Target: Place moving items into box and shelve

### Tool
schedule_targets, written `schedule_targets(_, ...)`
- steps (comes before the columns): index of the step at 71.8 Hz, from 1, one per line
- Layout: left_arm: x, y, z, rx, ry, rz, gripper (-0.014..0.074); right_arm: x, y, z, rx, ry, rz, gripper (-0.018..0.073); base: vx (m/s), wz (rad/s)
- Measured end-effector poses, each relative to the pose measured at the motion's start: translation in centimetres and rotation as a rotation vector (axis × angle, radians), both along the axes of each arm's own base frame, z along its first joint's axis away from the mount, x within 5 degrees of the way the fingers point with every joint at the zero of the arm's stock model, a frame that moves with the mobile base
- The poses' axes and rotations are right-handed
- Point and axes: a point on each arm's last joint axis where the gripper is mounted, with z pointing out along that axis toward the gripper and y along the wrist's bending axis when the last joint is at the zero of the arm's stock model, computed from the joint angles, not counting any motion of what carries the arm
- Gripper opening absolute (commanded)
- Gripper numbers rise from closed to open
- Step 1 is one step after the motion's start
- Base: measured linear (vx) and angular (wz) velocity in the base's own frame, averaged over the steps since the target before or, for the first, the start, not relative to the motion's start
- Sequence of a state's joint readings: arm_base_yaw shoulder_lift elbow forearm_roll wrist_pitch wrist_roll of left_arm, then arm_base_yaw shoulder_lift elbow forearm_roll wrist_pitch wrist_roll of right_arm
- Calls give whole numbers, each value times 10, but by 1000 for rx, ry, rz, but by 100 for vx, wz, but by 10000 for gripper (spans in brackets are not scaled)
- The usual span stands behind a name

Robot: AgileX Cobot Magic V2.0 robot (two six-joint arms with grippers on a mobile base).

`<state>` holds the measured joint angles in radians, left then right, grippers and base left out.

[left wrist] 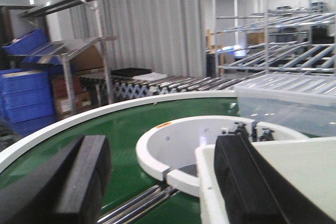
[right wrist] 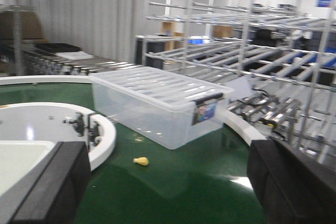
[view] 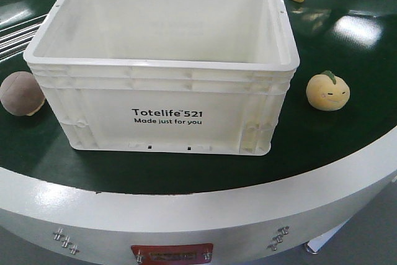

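To the left of the left claw (left wrist: 163,150), beyond the green bench (left wrist: 121,129), blue crates (left wrist: 23,98) are stacked. That claw is spread wide, and nothing is held between its black fingers (left wrist: 84,182). Ahead of it, between the fingers, a white ring (left wrist: 149,156) is seen at the bench's inner edge. A corner of the white box (left wrist: 312,163) is seen under and beside its right finger, so the box is placed just right of this claw. Further ahead on that side a clear bin (left wrist: 289,103) is stood.

A brown toy (view: 22,93) is seen on the bench close against the box's left wall; whether the two are touching cannot be told. The box is stood upright with its top open. An orange toy (view: 327,90) is laid near its right wall, apart from it. Both toys are left outside the box, and neither is caught by a wrist camera, so their places relative to the claws cannot be fixed.

Just left of the right claw (right wrist: 168,153), by its left finger, the box's other corner is seen. This claw is likewise opened wide, with nothing gripped. Ahead of it a small yellow bit (right wrist: 140,161) is laid on the bench, and beyond that the lidded bin is stood. Metal racks (right wrist: 252,40) are ranged behind the bin and to the claw's right.
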<state>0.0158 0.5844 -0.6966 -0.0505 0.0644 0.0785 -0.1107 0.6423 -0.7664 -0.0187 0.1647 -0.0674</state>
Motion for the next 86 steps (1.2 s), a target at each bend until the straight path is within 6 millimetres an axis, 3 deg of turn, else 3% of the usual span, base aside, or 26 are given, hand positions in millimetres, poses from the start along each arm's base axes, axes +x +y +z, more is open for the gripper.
schedule_targets(15,1,4,-1,33,13,42,552,1,-1,-1,5,14,-5,626,0,0)
schedule_targets(24,15,5,-3,35,11,44,552,12,2,-5,11,48,21,606,0,0)
schedule_targets(34,44,7,-12,33,61,44,552,41,6,-11,20,144,65,581,0,0)
schedule_targets(51,102,11,-25,15,190,46,552,107,7,-23,77,297,80,575,0,0)
schedule_targets(68,149,26,-49,-2,315,89,550,169,5,-65,107,470,74,575,0,0)
schedule_targets(86,178,31,-86,-12,445,97,549,207,5,-129,145,669,63,574,0,0)
